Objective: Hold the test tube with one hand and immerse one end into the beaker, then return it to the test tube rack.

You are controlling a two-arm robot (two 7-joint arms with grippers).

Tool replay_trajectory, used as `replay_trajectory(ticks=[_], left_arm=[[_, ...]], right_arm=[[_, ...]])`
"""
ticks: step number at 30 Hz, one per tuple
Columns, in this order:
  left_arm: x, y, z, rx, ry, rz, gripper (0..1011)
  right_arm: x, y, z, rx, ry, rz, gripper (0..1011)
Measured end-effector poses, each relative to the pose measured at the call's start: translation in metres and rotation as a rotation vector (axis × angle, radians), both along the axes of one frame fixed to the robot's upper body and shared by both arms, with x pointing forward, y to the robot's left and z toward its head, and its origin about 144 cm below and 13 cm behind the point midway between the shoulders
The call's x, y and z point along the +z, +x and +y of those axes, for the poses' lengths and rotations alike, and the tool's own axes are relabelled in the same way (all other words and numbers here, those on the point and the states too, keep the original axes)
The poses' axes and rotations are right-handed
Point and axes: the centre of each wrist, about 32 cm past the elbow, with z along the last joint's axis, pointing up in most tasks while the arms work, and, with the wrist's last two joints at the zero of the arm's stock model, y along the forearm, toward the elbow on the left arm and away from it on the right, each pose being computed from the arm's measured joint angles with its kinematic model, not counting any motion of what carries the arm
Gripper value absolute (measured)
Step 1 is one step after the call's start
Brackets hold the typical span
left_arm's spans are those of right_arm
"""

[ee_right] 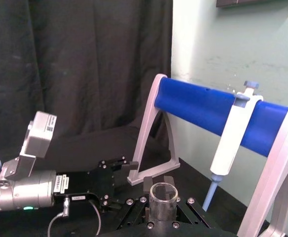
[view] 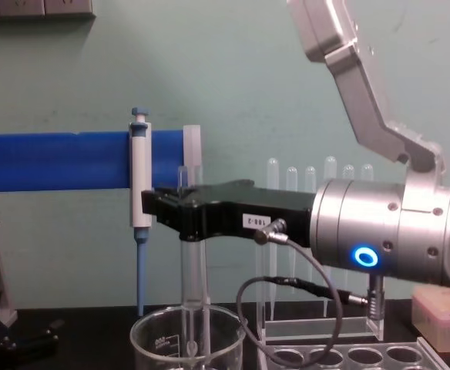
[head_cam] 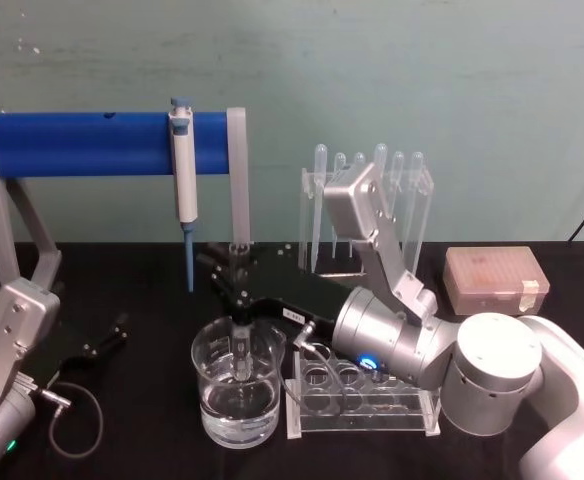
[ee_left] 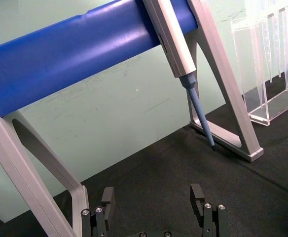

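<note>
Right gripper (view: 180,216): jaws clench test tube (view: 193,285) upright, so its end below them dips into beaker (view: 144,339). Left gripper (ee_left: 152,190) idle on tabletop, jaws released.

Counter (head_cam: 142,400): covered with black cloth; all items listed are carried on it.
Wall (head_cam: 372,70): pale green, seen behind the counter.
Blue bar (head_cam: 82,143): thick cylinder, held horizontal between grey supports (head_cam: 238,170) at the counter's rear left.
Pipettor (head_cam: 183,170): white body, blue tip and cap; hung upright on the blue bar just beside the right-hand support, tip pointed down at the counter.
Clear stand (head_cam: 317,230): acrylic, placed at the rear centre, right of the bar.
Plastic pipettes (head_cam: 380,160): thin, bulb-topped; held upright in a row in the clear stand.
Tip box (head_cam: 494,280): pinkish, lidded, with a strip of tape noted at one corner; set right of the clear stand, apart from it.
</note>
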Motion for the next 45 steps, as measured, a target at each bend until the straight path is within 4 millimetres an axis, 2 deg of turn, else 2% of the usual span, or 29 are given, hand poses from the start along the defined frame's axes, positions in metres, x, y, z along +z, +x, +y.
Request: replay_trajectory(ticks=[30, 45], left_arm=[[0.0, 0.0, 0.0, 0.0, 0.0, 0.0, 1000], [0.0, 0.0, 0.0, 0.0, 0.0, 0.0, 1000]], right_arm=[[-0.03, 0.001, 0.0, 0.007, -0.021, 0.031, 135], [-0.033, 0.001, 0.002, 0.009, -0.024, 0.036, 135]])
